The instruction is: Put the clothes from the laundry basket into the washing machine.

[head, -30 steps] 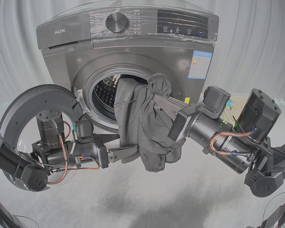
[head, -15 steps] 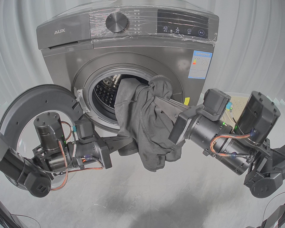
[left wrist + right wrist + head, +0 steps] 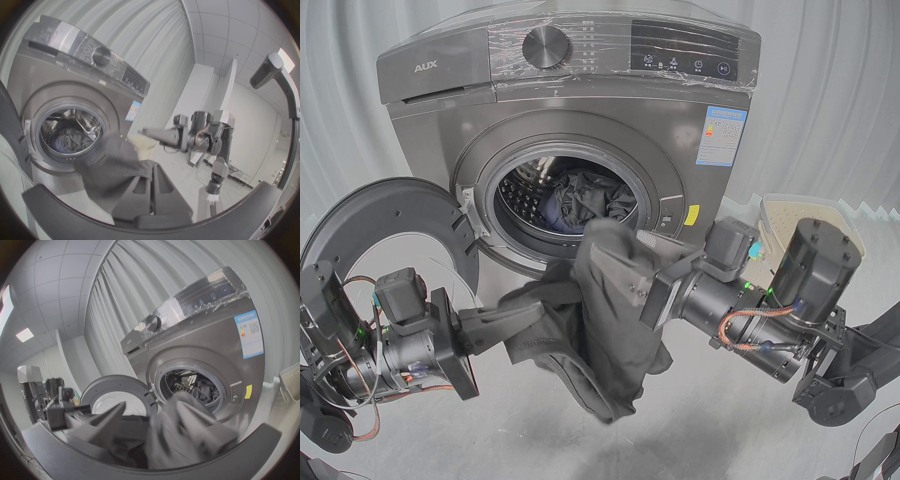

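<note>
Hanging beside the open door (image 3: 394,212), the garment (image 3: 606,325) is clamped in the jaws of left gripper (image 3: 540,309) and draped over right gripper (image 3: 640,240).

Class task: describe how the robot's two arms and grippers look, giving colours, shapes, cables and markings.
The left arm and right arm are dark grey, built from cylindrical joint housings. Each carries a looped orange braided cable and small green lights. The left gripper and right gripper have long, flat, tapering grey fingers and a boxy camera block.

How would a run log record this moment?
left gripper: shut on dark garment | right gripper: draped by garment | washing machine: door open, clothes inside
</note>
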Controlling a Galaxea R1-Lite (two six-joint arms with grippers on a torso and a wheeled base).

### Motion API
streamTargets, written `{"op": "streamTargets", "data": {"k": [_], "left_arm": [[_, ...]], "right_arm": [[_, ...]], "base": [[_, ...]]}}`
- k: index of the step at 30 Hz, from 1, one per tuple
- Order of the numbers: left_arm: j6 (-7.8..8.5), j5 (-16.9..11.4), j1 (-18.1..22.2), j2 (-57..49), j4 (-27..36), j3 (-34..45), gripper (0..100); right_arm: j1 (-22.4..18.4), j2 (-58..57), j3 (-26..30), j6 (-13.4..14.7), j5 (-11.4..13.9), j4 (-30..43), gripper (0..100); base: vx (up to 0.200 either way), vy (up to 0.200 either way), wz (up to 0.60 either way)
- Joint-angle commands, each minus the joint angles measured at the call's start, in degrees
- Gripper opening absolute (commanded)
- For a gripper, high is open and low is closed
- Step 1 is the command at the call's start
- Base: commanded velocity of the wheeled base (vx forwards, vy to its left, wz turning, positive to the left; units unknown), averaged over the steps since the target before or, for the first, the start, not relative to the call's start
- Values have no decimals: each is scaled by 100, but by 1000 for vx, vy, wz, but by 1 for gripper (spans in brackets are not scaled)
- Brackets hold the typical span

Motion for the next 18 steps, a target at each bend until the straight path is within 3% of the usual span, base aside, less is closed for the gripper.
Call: {"op": "streamTargets", "data": {"k": [1, 3, 8, 18], "left_arm": [[-45, 131, 7, -328, -28, -325, 0], [-115, 413, -2, -337, -37, -510, 0], [-300, 720, -19, -284, -45, -774, 0], [-300, 782, 7, -346, -45, -826, 0]], "right_arm": [[-33, 354, 382, 65, 8, -20, 100], [-77, 451, 716, 38, 96, -20, 100], [-112, 565, 848, -6, 166, -20, 100], [-200, 706, 927, -67, 166, -20, 100]], "base": [[0, 0, 0], [0, 0, 0], [0, 0, 0], [0, 0, 0]]}}
